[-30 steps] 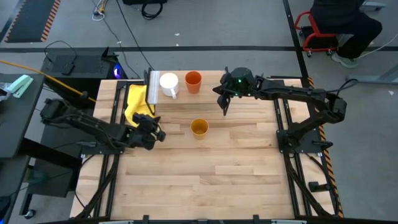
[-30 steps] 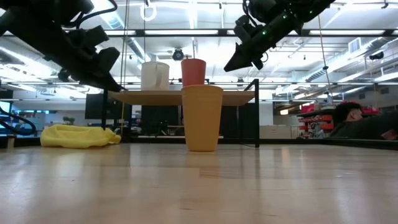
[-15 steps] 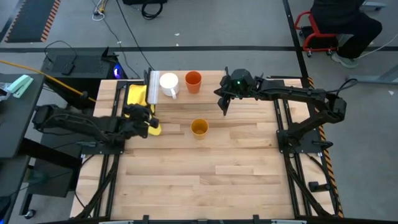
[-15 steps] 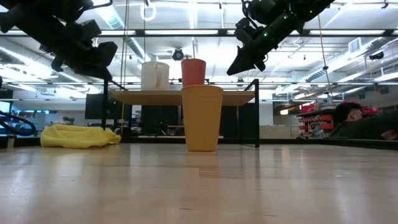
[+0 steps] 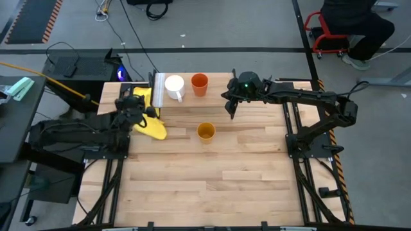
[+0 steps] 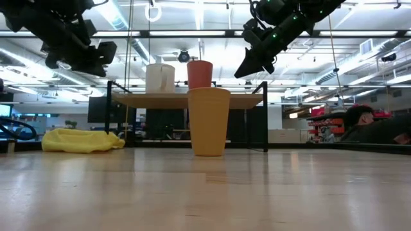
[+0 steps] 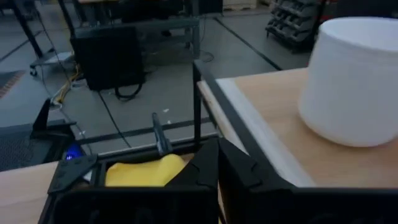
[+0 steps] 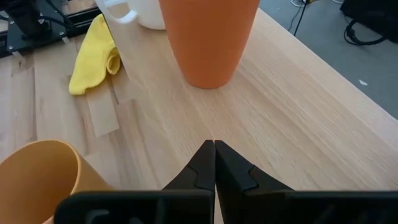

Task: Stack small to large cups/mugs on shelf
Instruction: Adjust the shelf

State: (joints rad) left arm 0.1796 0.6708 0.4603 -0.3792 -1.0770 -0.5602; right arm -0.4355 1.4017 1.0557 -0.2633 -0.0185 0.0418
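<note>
Tools (image 5: 232, 110) (both closed) beside shelf (image 5: 218, 85) edges.

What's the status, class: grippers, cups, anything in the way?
Left gripper shut, by the mug. Right gripper shut, beside the shelf. Yellow-orange cup on the table. No obstruction seen.

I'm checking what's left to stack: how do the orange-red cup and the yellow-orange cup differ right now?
The orange-red cup stands on the shelf beside the white mug; the yellow-orange cup stands on the tabletop, off the shelf. The orange-red cup is redder, the yellow-orange cup more golden. Both are upright, handleless, and held by neither gripper.
</note>
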